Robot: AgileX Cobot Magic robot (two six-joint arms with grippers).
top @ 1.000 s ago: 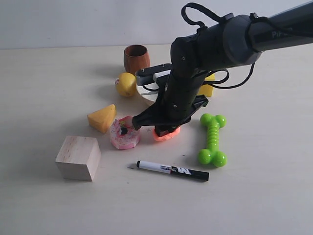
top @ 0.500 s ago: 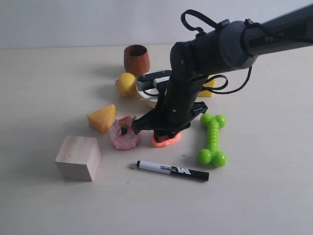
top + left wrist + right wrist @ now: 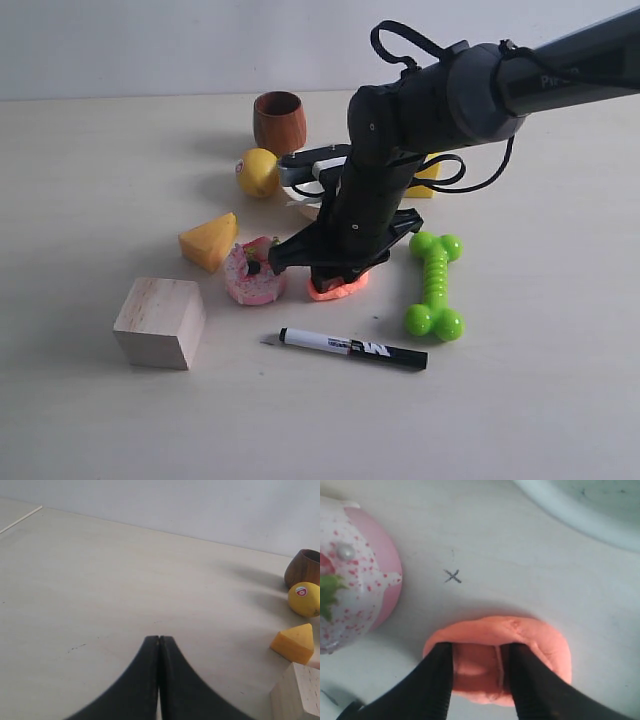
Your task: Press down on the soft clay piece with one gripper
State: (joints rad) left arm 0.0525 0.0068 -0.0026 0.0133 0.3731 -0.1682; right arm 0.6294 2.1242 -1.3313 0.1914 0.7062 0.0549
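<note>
Two fingers (image 3: pixel 432 680) of the right gripper (image 3: pixel 480 652), held slightly apart, are sunk into the soft clay piece (image 3: pixel 540 640), which lies on the desk (image 3: pixel 495 555) directly beneath the gripper. Clay could be stuck to the fingers and lifted with them, or dragged against the pink cake toy (image 3: pixel 365 580) just beside the gripper. The left gripper (image 3: pixel 159 640) is closed on nothing, well apart.

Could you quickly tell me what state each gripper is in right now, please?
Left gripper: closed, holding nothing.
Right gripper: open, fingertips pressed into the soft clay piece.
</note>
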